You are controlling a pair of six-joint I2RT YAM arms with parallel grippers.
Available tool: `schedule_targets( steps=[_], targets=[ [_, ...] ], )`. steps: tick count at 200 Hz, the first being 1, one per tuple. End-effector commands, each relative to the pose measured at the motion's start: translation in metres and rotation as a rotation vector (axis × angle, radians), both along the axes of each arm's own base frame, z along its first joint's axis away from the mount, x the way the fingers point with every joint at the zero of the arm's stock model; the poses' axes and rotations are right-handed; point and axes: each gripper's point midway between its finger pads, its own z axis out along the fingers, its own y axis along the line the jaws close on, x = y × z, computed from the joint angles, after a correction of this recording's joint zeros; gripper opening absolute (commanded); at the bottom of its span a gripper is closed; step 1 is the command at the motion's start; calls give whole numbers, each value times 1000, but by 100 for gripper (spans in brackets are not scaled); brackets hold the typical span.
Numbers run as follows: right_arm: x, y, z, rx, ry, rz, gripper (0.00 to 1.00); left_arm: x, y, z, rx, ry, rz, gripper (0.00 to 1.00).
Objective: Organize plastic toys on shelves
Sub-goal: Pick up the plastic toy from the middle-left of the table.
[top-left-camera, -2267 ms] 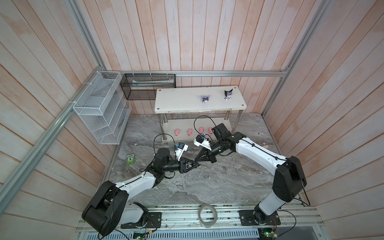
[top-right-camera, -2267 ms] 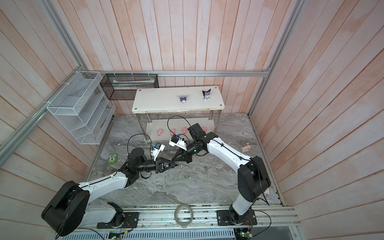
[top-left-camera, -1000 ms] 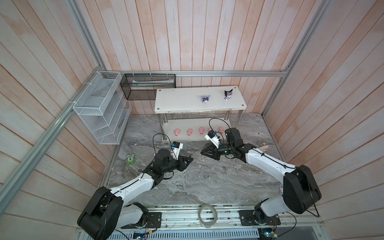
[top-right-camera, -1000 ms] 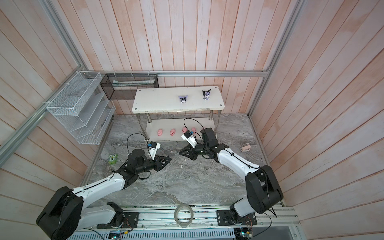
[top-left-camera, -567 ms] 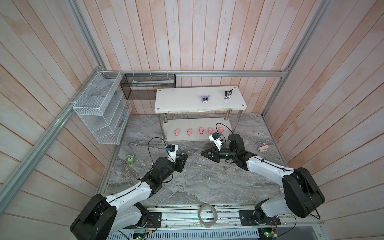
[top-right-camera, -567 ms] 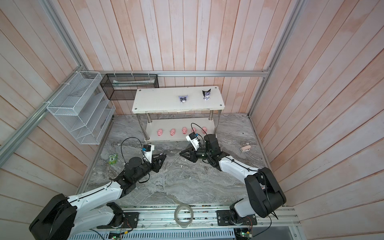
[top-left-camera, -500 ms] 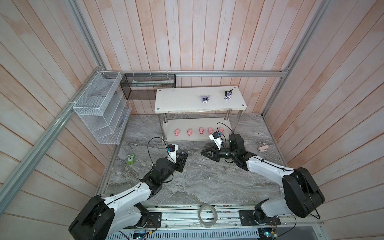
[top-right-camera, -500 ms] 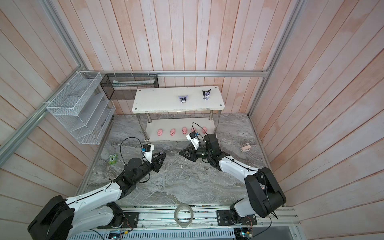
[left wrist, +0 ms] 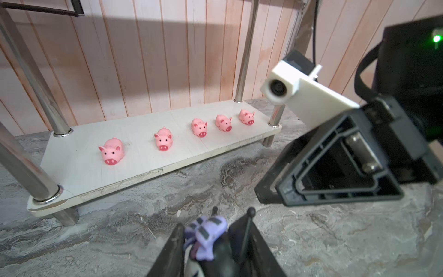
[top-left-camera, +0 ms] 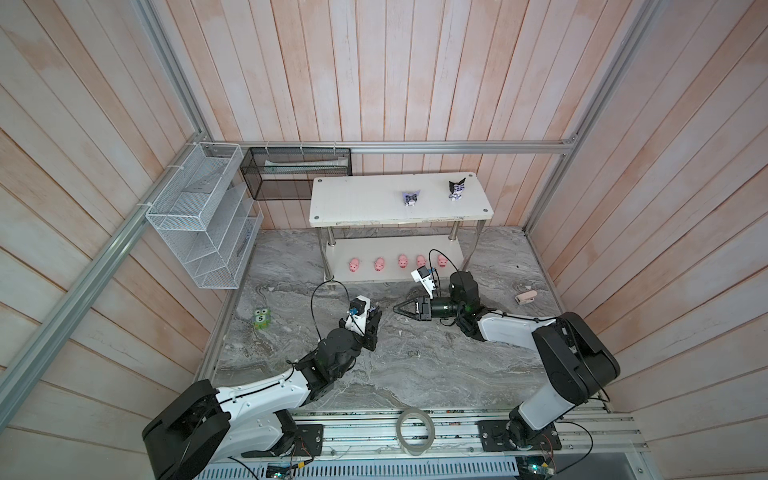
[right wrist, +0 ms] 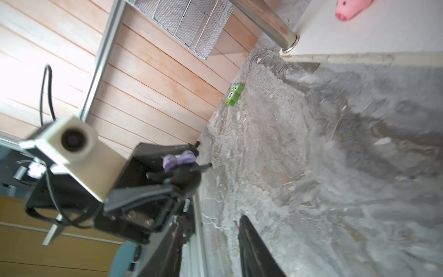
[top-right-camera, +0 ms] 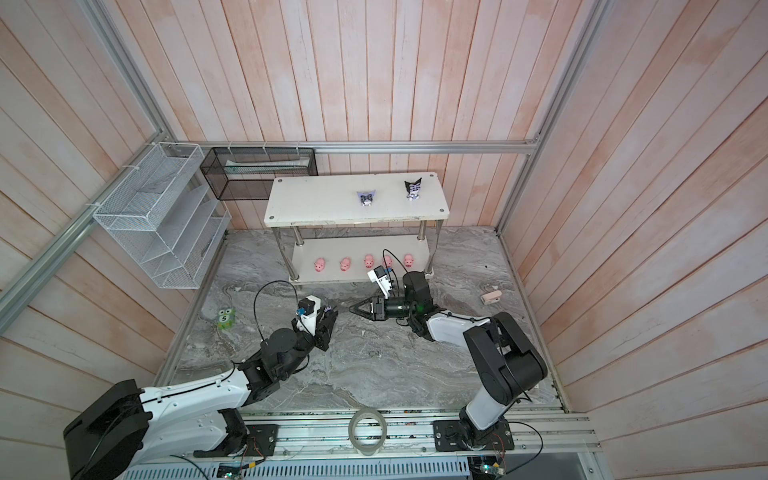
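A: which toy is this step about, and where is it
B: pointed-ear figurine [left wrist: 206, 232], pinched in the left gripper [top-left-camera: 374, 323], jaws closed partway onto it, out in front of the shelves [top-left-camera: 353, 203]
A: right gripper?
B: right gripper [top-left-camera: 397, 309] partly open, nothing in it, tips aimed at the left one, near but apart
A: which way does it have to go
B: shelves are ahead of the left gripper, toward the back wall. top board [top-right-camera: 316, 203] has two figurines [top-left-camera: 411, 197] toward the robot's right end, rest bare. five pigs [top-left-camera: 402, 262] in a row on the lower board [left wrist: 79, 153]
A: pose of the held one?
B: ears poke out past the fingertips toward the shelves, body sits back between the fingers, so long axis looks roughly along the fingers. face direction can't tell. left arm has it, so I'd guess up and forward to the bare part of the top board
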Motion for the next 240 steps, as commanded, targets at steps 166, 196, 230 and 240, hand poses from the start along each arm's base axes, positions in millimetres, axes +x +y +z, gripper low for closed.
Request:
schedule_targets(
  steps=[166, 196, 230, 240],
  targets=[
    [-52, 16, 26, -42, 181, 281, 58, -31, -22, 6, 258, -161, -40, 2],
    [-61, 24, 27, -57, 166, 320, 54, -30, -23, 6, 267, -163, -34, 2],
    [-67, 28, 19, -82, 169, 337, 46, -29, -22, 5, 268, -161, -22, 2],
    [-69, 28, 16, -88, 173, 338, 40, -29, -21, 5, 266, -159, -19, 2]
  ],
)
